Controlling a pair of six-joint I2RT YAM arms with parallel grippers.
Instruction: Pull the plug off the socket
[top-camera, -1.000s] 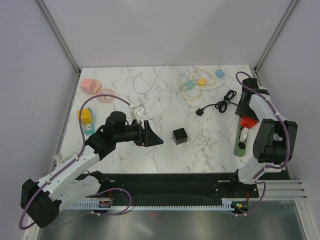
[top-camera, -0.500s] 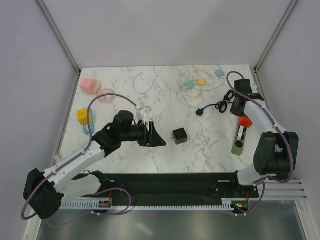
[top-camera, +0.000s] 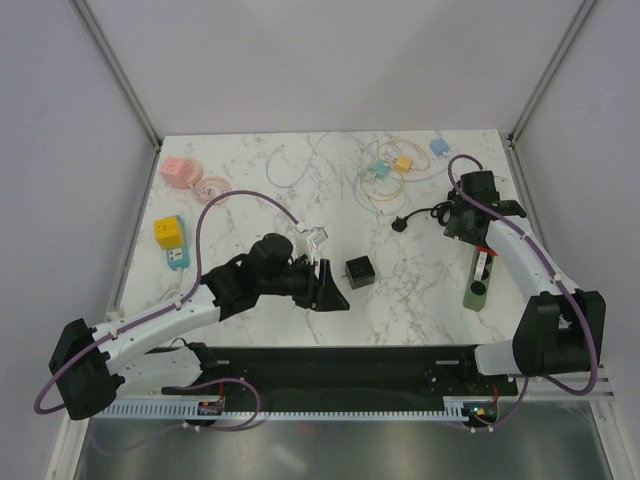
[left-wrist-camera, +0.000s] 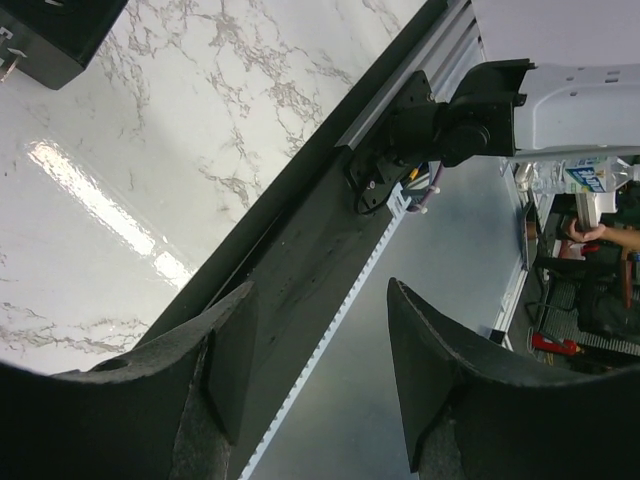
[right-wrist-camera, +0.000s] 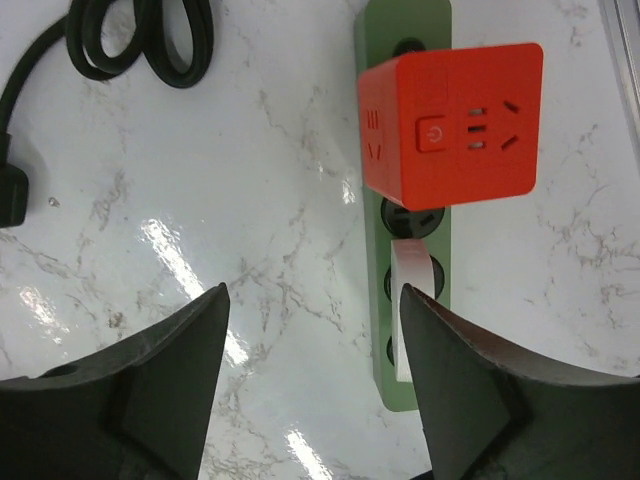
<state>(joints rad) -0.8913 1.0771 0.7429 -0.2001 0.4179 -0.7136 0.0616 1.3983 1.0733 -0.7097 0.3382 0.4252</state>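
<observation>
A green power strip lies at the right of the table, also seen in the top view. An orange-red cube plug sits in it, with a white plug in a socket below. My right gripper is open and empty, hovering just left of the strip over bare marble; in the top view its arm covers the strip's far end. My left gripper is open and empty, just left of a black cube adapter, which shows at the top left of the left wrist view.
A black cable with a plug lies left of the right gripper, also in the right wrist view. Coloured cables and small adapters lie at the back. A pink adapter and a yellow cube on a blue strip are at the left.
My left gripper has moved right, up to the black cube adapter. My right gripper has moved left, off the strip and the orange-red plug, and is opening.
</observation>
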